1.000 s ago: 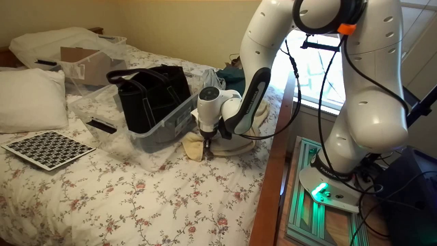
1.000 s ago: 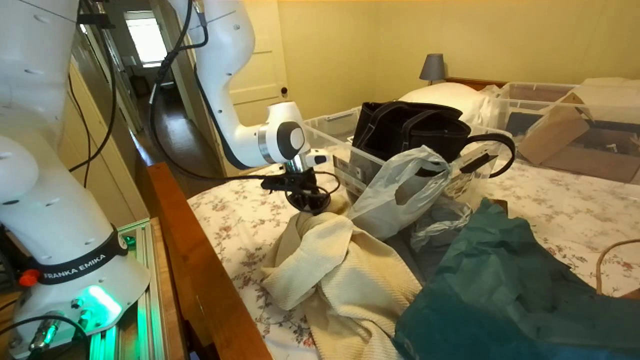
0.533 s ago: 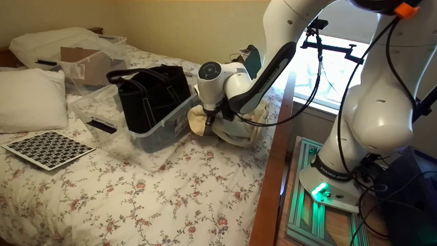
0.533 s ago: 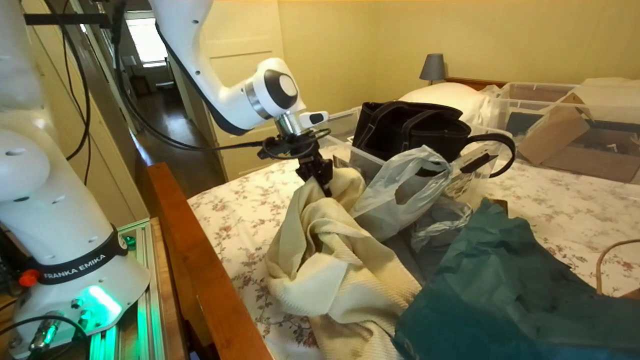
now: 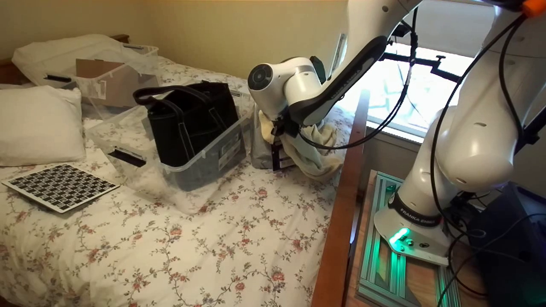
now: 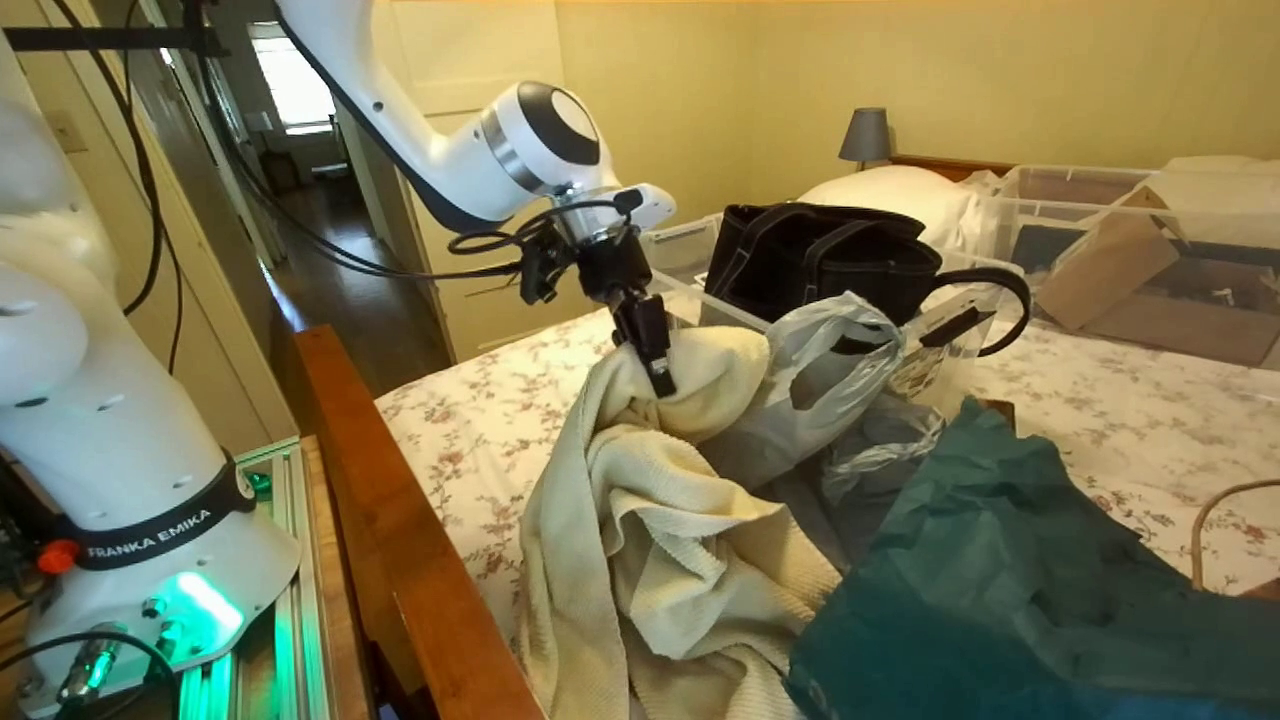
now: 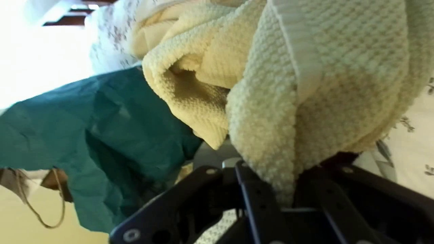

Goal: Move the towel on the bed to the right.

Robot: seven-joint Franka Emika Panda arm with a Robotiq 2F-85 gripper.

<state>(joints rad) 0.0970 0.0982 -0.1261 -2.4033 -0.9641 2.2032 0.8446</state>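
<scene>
Cream towel point(image 6: 680, 560) — white bedspread point(image 5: 192, 247) (red-flowered) — dark green bag point(image 6: 1000, 590).

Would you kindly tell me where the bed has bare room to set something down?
In an exterior view, bare bedspread lies between the checkered board, nearer clear bin and wooden rail. It's crowded where the towel, plastic bag and crumpled green material bunch together.
</scene>
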